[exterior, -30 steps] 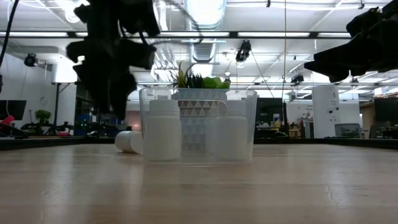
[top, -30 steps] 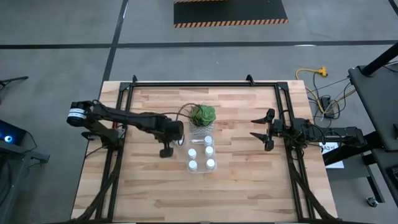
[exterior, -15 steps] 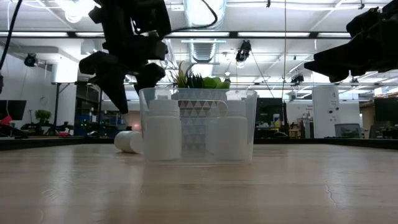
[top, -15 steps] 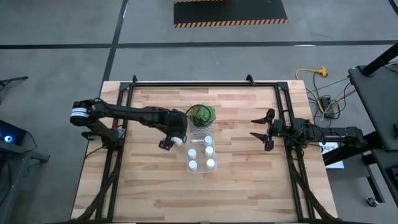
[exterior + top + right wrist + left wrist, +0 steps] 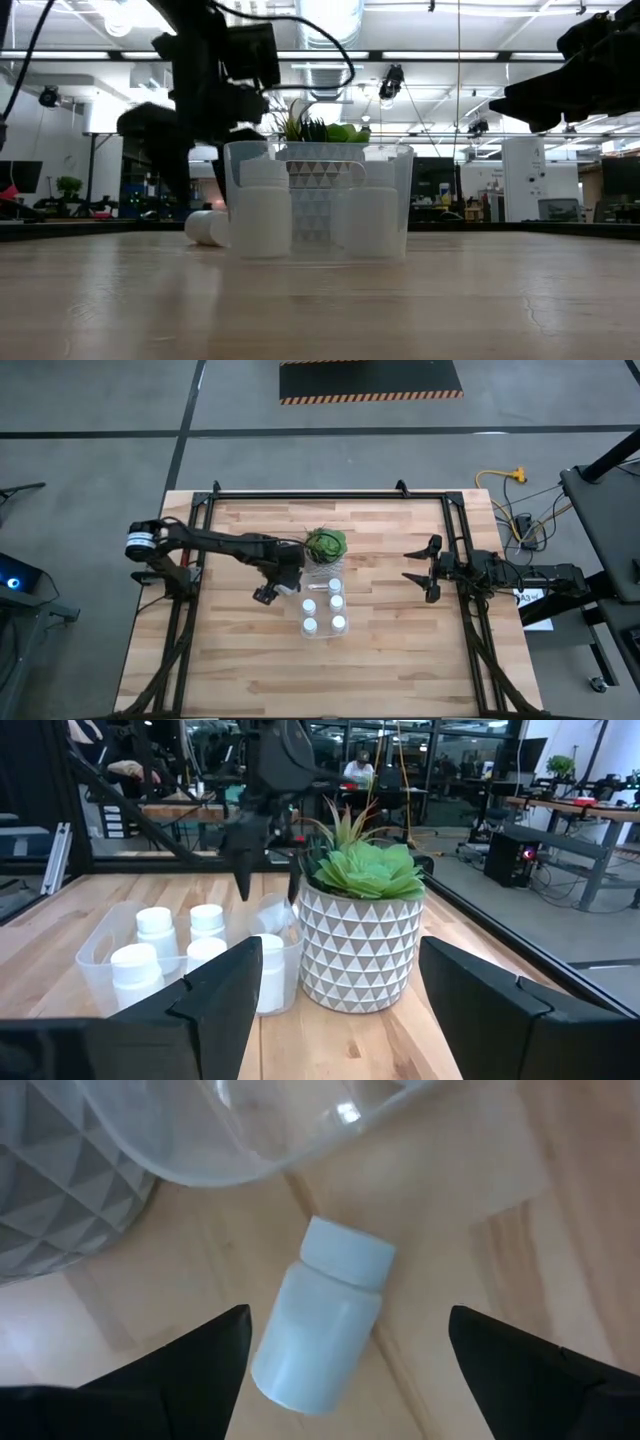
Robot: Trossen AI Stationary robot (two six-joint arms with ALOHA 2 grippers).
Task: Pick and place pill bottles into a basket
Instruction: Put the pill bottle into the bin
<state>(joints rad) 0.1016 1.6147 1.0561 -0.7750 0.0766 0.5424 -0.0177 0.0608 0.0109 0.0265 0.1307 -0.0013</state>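
Left gripper (image 5: 345, 1370) is down low over the lone pill bottle (image 5: 320, 1325) now, fingers spread wide with one on each side of it, clear wood showing both ways, nothing touching yet. That bottle lies on its side on the table (image 5: 230, 650), cap pointing at the rounded corner of the clear basket (image 5: 250, 1130), just beside it, with the grey patterned pot of the plant (image 5: 55, 1190) close on the other flank.

To do this well, I'd say the gripper wants to settle so the pads meet the bottle's body, not the cap, and square across it. The bottle lies a bit slantwise between the fingers, and a round thing on its side could roll or squirt out if one finger lands first. Close gently, lift straight up, and mind that basket wall and the pot, both very near.

Across in the basket (image 5: 322, 612), five pill bottles (image 5: 310, 625) stand upright with room at the plant end; the low view shows the loose bottle (image 5: 207, 227) lying at the bin's outer wall.

Far side, the right gripper (image 5: 425, 572) hangs open and empty near the table's right edge, well apart, just waiting.
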